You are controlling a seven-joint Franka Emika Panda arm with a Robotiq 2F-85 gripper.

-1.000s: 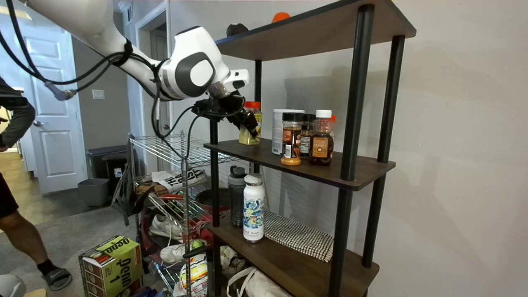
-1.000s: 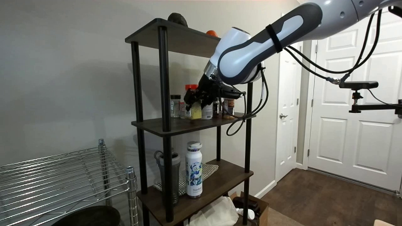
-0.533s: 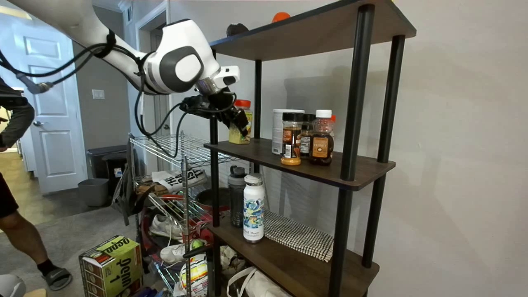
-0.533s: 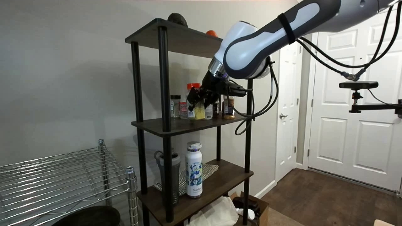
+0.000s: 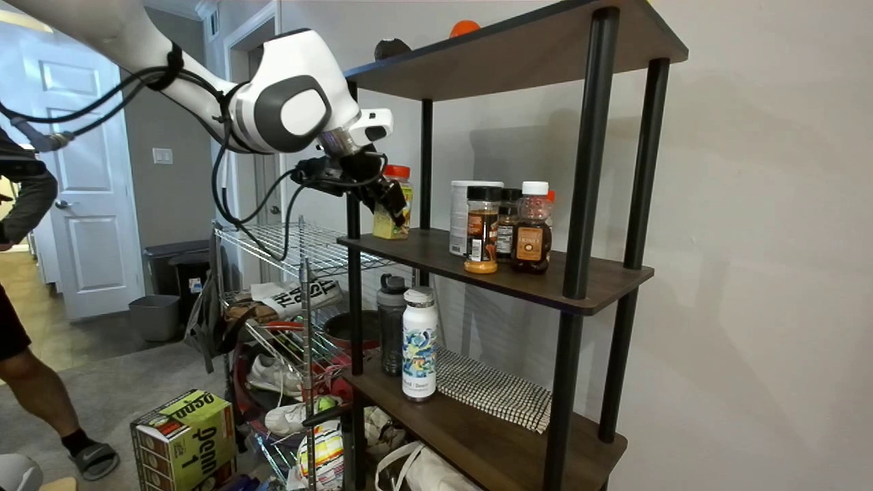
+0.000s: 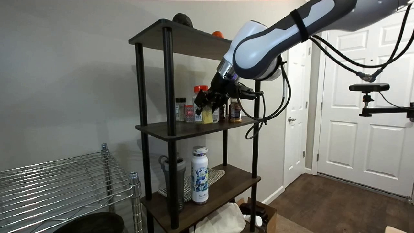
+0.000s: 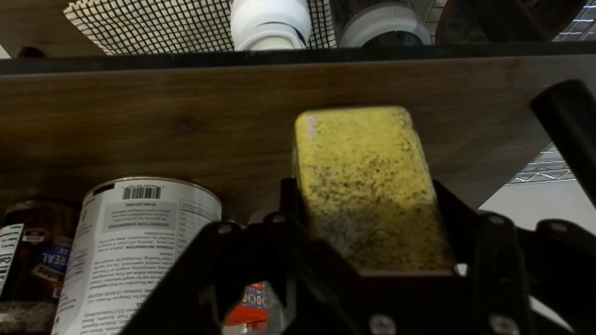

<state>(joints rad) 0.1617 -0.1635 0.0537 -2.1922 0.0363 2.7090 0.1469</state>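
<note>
Gripper (image 7: 366,193) holds a red-capped container (image 5: 387,227); a box (image 5: 194,440) reads "penn."

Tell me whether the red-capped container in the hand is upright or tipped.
Upright, or nearly so: in both exterior views the container shows its red cap uppermost, with its sides close to vertical.

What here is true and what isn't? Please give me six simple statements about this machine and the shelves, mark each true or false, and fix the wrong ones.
1. The gripper is holding a red-lidded container. True.
2. In the wrist view, that container looks blue. False: it looks yellow.
3. A checkered mat lies on the same shelf as the white printed bottle. True.
4. That bottle is lying on its side. False: it stands upright.
5. An orange object sits on the top shelf. True.
6. Nobody is in view. False: a person's leg shows in an exterior view.
</note>
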